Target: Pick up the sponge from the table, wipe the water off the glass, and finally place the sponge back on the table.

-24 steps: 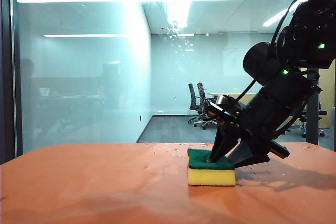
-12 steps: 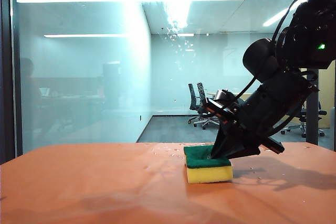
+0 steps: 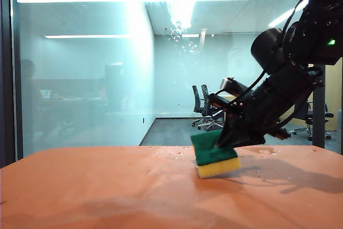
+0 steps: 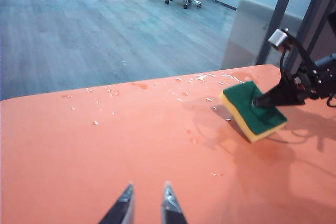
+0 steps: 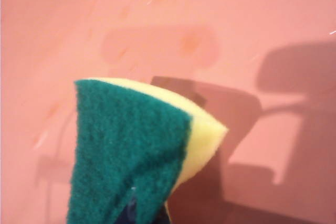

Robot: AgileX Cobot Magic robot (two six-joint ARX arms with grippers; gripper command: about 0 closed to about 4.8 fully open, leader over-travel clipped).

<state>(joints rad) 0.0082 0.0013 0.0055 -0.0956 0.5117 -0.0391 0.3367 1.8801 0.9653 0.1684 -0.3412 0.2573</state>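
Exterior view shows the right gripper [image 3: 229, 139] clamped on the sponge [image 3: 214, 155], its fingers pinching the block near one edge so that it hangs tilted, green scouring layer facing up and toward the camera, yellow foam underneath. The sponge appears just clear of the table [image 3: 96, 191], or at most brushing it with its lower corner; the frames do not settle which. Gripping it by the edge leaves most of the pad free, which would let a broad face meet the pane when wiping begins.

The water [image 3: 182, 30] shows as bright droplets and streaks high on the glass, well above the sponge, so the arm has a long climb ahead. A few drops also glint on the tabletop near the pane.

In the left wrist view the left gripper [image 4: 146, 205] sits low over bare orange surface, well apart from the sponge [image 4: 253, 110], its two fingertips spread with nothing between them. It looks parked out of the way, leaving the right arm room to work.

The right wrist view sees the sponge [image 5: 131, 150] close up, green face toward the lens, with its shadow cast on the table [image 5: 252, 19] beneath, which suggests a lift is under way. The pick-up step seems nearly complete; wiping is not yet begun.
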